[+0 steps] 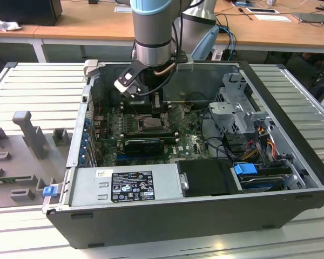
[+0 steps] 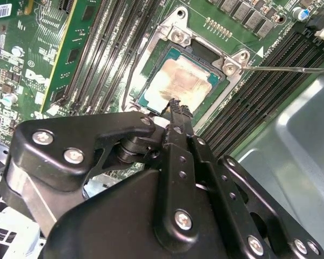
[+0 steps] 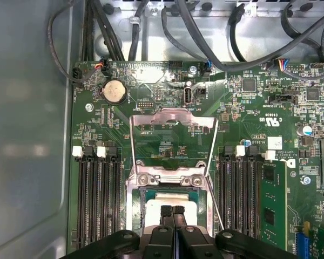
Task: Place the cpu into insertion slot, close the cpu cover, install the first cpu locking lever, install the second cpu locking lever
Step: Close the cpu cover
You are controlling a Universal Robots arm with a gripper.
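Reaching down into the open case [image 1: 205, 216], the arm holds its gripper [image 1: 155, 110] low over the board [image 1: 189, 143] in the exterior view. A black card [image 1: 146, 144] lies just in front of the gripper, and a grey power supply [image 1: 124, 186] lies along the case's near wall. The slot itself is partly hidden there behind the gripper.

In the second wrist view, the gripper [image 2: 175, 102] has its fingers pressed together with nothing between them. Their tip sits over one edge of the cpu [image 2: 183, 78]; I cannot tell whether it touches. The cpu lies flat in the slot [image 2: 150, 93], with its pale top up. A thin lever rod [image 2: 291, 69] sticks out from one corner of the slot, over the memory slots [image 2: 275, 59].

In the first wrist view, the closed fingertips [image 3: 166, 210] meet over the cpu [image 3: 155, 199], which sits inside the slot [image 3: 134, 208]. The cover [image 3: 173, 116] is swung up off the slot on its hinge, with the board showing through its window. Memory slots [image 3: 97, 205] flank the slot on both sides.
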